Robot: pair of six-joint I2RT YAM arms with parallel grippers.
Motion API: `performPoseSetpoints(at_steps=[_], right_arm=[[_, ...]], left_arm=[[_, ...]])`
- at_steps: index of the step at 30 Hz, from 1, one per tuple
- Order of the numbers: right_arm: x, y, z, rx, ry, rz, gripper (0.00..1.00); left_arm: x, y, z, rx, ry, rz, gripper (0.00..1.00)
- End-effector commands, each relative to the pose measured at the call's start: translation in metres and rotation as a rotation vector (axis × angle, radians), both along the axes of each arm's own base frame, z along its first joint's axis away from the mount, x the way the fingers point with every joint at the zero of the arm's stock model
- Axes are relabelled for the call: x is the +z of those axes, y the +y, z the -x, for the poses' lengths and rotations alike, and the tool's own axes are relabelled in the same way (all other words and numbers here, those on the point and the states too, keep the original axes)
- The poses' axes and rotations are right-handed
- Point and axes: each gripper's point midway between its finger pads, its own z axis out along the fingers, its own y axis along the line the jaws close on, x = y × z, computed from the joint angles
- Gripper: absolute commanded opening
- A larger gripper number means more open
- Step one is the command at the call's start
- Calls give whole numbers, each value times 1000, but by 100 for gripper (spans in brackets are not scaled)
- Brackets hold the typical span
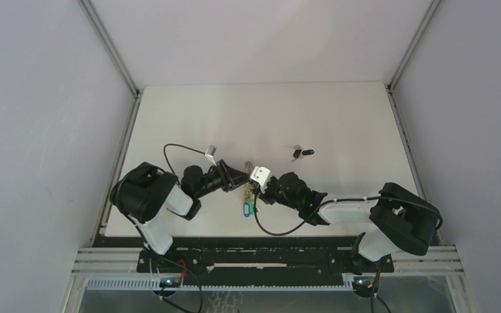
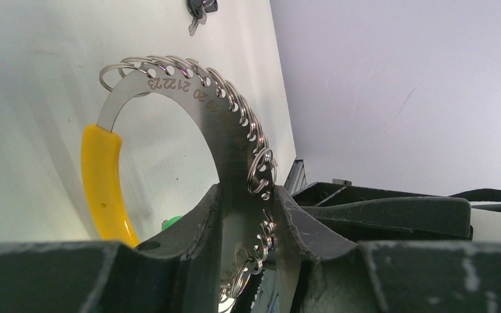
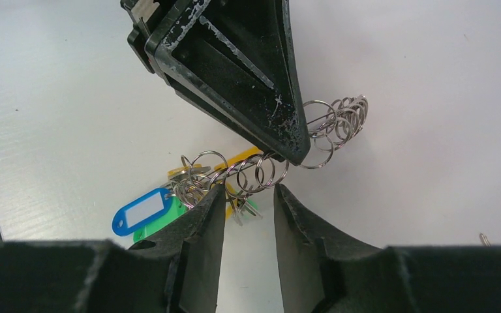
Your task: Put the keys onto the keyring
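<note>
Though apart, one keyring point(image 2: 181, 87), one black key point(image 1: 304, 153).

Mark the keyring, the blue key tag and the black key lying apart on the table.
keyring point(image 2: 169, 88), left wrist view, on its numbered metal band.
blue key tag point(image 3: 142, 210), right wrist view, on its white label.
black key point(image 1: 306, 152), top external view, on its dark head.

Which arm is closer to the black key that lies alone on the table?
The right arm. Its wrist sits just near-side and slightly left of the black key; the left arm is farther to the left, its tool clamped on the keyring.
</note>
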Motion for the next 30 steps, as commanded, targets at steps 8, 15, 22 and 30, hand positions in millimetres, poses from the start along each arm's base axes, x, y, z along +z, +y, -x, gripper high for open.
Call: performPoseSetpoints(at_steps=[8, 15, 22, 30], right_arm=[[44, 0, -19, -72, -118, -86, 26], [53, -10, -22, -124, -129, -83, 26], [48, -4, -11, -55, -94, -78, 31], [36, 5, 20, 124, 8, -20, 36]], left_arm=[[11, -4, 9, -48, -35, 38, 7], [10, -3, 9, -46, -35, 33, 7], [11, -3, 10, -45, -39, 35, 7], [12, -4, 8, -46, -42, 36, 7]])
